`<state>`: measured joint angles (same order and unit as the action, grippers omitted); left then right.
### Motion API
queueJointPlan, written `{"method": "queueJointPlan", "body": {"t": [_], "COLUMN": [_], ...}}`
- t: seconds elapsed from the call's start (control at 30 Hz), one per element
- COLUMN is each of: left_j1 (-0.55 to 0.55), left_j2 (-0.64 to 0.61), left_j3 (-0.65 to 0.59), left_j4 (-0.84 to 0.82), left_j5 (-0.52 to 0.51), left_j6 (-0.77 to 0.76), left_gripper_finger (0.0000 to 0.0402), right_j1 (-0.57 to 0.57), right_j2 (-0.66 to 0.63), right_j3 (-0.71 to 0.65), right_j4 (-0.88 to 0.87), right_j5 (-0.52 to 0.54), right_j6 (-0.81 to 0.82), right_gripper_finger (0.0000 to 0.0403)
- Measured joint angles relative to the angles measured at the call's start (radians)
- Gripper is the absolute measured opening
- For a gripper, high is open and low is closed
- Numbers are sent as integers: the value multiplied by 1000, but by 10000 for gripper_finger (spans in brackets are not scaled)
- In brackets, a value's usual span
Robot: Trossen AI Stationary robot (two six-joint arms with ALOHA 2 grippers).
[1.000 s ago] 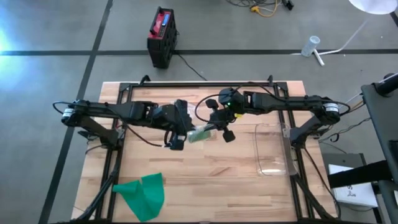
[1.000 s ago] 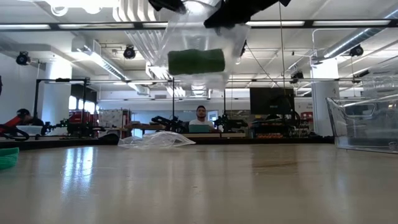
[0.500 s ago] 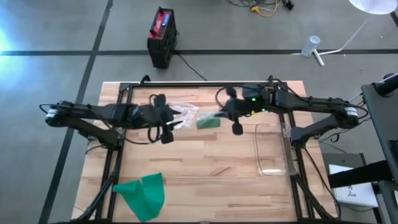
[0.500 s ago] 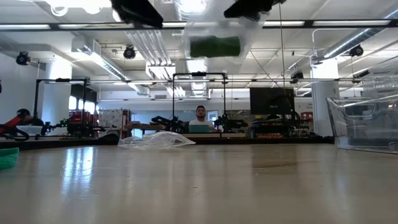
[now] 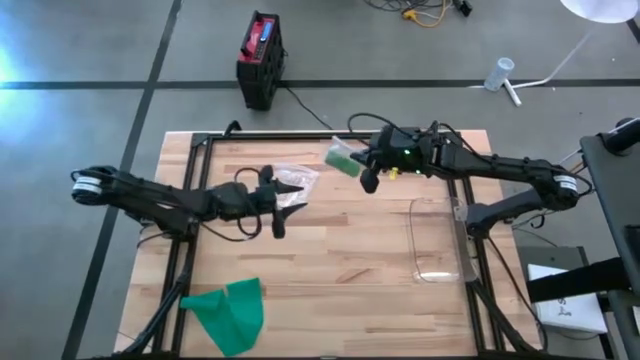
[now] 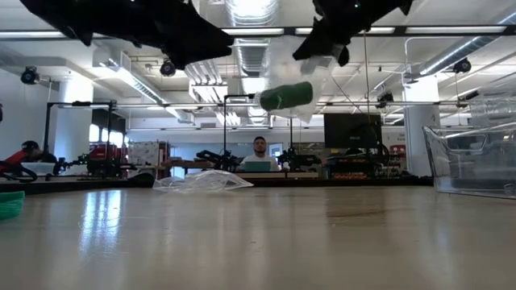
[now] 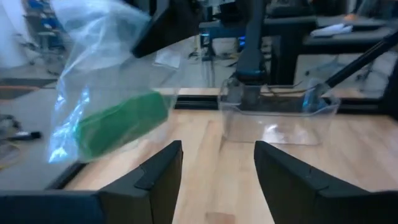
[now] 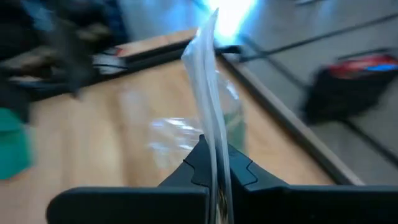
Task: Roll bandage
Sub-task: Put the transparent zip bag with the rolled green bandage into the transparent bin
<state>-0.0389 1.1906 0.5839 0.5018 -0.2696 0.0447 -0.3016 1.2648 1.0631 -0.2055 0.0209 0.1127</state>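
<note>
Right gripper (image 5: 366,166) pinches the bagged green roll (image 5: 342,157) above the table's far edge; another green bandage (image 5: 229,313) lies unrolled.

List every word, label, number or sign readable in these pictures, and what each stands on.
None can be read.
Red and black box on the floor: blue patch on top, too small to read.
Clear plastic bag holding the green bandage roll: no print visible.
Wall signs in the room behind the table: blurred, unreadable.
</note>
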Motion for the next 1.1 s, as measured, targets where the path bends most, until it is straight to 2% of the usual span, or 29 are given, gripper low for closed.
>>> {"method": "queueJointPlan", "body": {"t": [0.1, 0.17, 0.4, 0.8, 0.93, 1.1], "left_j1": [25, 40, 62, 111, 111, 113], "left_j2": [50, 75, 194, 395, 426, 413], "left_j3": [-16, -37, -40, 53, 70, 70], "left_j4": [87, 113, 267, 421, 484, 476], "left_j5": [55, 60, 63, 60, 59, 27], "left_j6": [-52, -75, -125, -209, -190, -162], "left_gripper_finger": [194, 196, 207, 197, 187, 167], "right_j1": [-11, -15, -41, -39, -39, -39], "right_j2": [31, 53, 94, 97, 97, 97], "right_j3": [38, 74, 156, 157, 157, 156], "right_j4": [8, 18, 23, 104, 105, 108], "right_j5": [-175, -226, -229, -235, -239, -240], "right_j6": [9, 20, 60, 97, 97, 96], "right_gripper_finger": [0, 0, 0, 0, 0, 0]}}
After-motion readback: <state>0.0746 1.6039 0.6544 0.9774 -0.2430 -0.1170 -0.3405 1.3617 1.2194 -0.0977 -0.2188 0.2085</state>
